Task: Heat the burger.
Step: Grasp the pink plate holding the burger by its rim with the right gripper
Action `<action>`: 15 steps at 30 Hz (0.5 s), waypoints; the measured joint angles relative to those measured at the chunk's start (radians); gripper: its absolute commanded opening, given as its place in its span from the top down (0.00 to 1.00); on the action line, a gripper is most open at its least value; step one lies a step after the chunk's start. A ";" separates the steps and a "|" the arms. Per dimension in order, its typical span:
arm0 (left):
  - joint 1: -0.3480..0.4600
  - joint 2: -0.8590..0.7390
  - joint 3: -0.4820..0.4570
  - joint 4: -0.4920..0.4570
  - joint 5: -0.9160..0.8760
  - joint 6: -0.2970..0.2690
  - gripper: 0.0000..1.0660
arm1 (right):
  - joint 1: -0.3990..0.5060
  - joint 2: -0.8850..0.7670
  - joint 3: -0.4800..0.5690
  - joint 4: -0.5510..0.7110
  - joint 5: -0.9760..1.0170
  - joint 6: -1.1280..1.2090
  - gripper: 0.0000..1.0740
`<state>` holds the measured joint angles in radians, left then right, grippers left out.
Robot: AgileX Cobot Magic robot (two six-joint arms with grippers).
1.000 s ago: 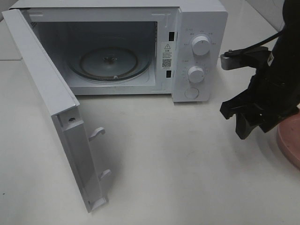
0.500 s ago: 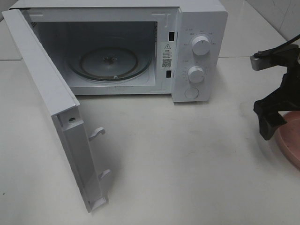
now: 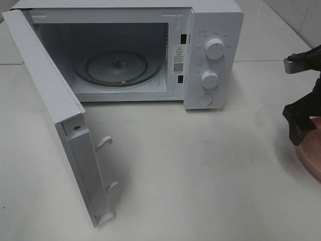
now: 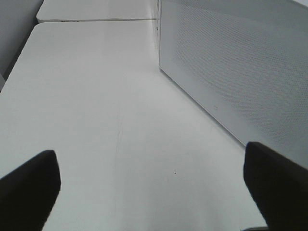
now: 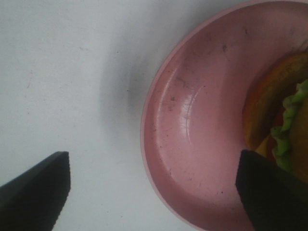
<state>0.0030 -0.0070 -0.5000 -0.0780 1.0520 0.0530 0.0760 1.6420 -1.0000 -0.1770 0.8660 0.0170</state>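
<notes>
From the high camera, a white microwave (image 3: 213,30) stands at the back of the counter (image 3: 200,175). Its door (image 3: 45,80) is swung wide open, and a bare glass turntable (image 3: 118,65) lies inside. At the right edge of this view the right end effector (image 3: 300,128) hangs over the rim of a pink plate (image 3: 312,153). The burger does not show from here.

In the left wrist view, the left end effector (image 4: 151,187) is released. Its two dark fingertips are spread wide with only bare counter between them. The door's dotted face stands close on one side.

In the right wrist view, the right end effector is likewise spread open and grasps nothing. One finger (image 5: 33,187) is over bare counter and the other is over the plate. The burger (image 5: 284,115) lies on the plate toward its far side, partly cut off by the picture edge. It shows a golden-brown bun and frilly green lettuce, just beside the finger over the plate.
</notes>
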 measured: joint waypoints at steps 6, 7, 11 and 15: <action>0.000 0.000 0.000 0.000 0.000 0.000 0.08 | -0.001 0.077 0.000 0.000 -0.030 -0.003 0.19; 0.000 0.000 0.000 0.000 0.000 0.000 0.08 | -0.001 0.077 0.000 0.000 -0.030 -0.003 0.19; 0.000 0.000 0.000 0.000 0.000 0.000 0.08 | -0.001 0.117 0.000 0.000 -0.067 -0.005 0.20; 0.000 0.000 0.000 0.000 -0.001 0.000 0.08 | -0.001 0.155 0.000 0.000 -0.077 -0.005 0.21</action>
<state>0.0030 -0.0070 -0.5000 -0.0780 1.0510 0.0530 0.0750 1.7970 -1.0000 -0.1770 0.7890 0.0120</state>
